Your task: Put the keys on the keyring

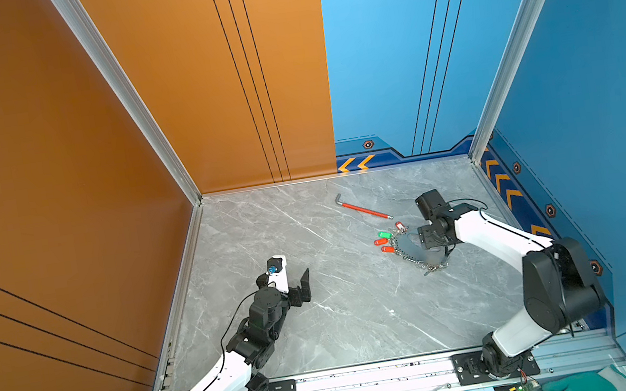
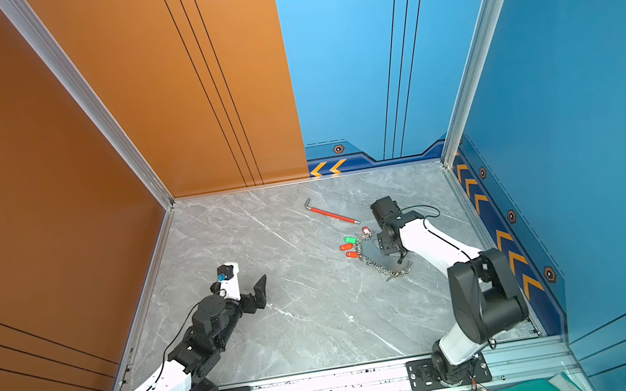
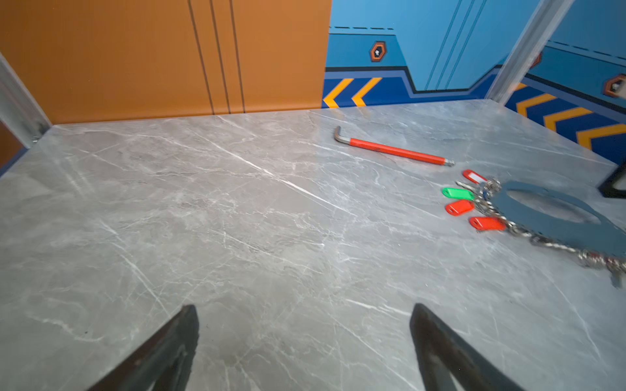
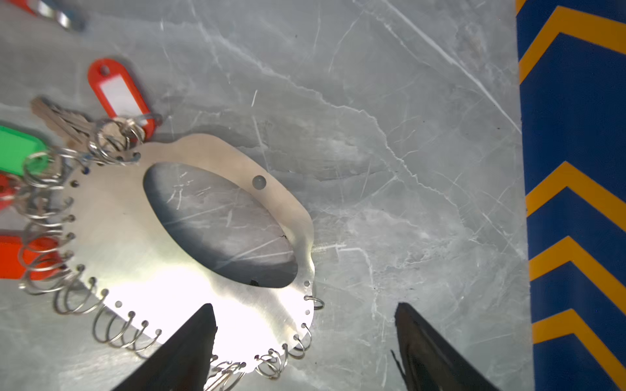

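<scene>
Nearest the front edge of the bench, toward its left side, the left gripper hovers with its jaws spread wide and nothing between them. Farther back, near the right edge, the right gripper points down over the keyring, which lies on the bench. Its jaws stand apart astride the plate's rim, one finger above the metal and the other above bare bench, and they clamp nothing. The orange- and green-tagged keys hang from small rings on the keyring's side away from that gripper, toward the bench's middle. Beyond them, nearer the back edge, a red-sleeved hex wrench lies close to the keys without touching them.
</scene>
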`<control>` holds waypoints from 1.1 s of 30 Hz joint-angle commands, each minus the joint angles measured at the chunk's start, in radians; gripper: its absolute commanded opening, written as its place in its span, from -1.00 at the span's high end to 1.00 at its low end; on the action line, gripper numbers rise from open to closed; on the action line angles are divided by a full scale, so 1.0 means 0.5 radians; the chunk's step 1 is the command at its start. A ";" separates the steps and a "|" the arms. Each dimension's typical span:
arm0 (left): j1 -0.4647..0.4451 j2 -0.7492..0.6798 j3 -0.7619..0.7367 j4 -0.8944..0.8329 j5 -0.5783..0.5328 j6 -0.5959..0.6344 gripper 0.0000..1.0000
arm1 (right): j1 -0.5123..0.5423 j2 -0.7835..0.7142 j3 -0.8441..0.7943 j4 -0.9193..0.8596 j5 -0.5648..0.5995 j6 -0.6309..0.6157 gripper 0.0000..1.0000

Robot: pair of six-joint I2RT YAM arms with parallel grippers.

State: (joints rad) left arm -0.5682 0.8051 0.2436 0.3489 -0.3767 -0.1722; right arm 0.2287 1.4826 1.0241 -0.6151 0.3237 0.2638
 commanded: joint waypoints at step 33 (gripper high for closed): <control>1.081 1.511 0.234 1.214 0.310 0.307 -0.96 | -0.316 0.133 -1.385 3.219 -0.365 -0.515 -1.00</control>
State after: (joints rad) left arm -0.0254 1.5642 0.3477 0.9146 -0.2718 -0.0368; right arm 0.0792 1.5169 0.3408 0.8589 0.1772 0.0143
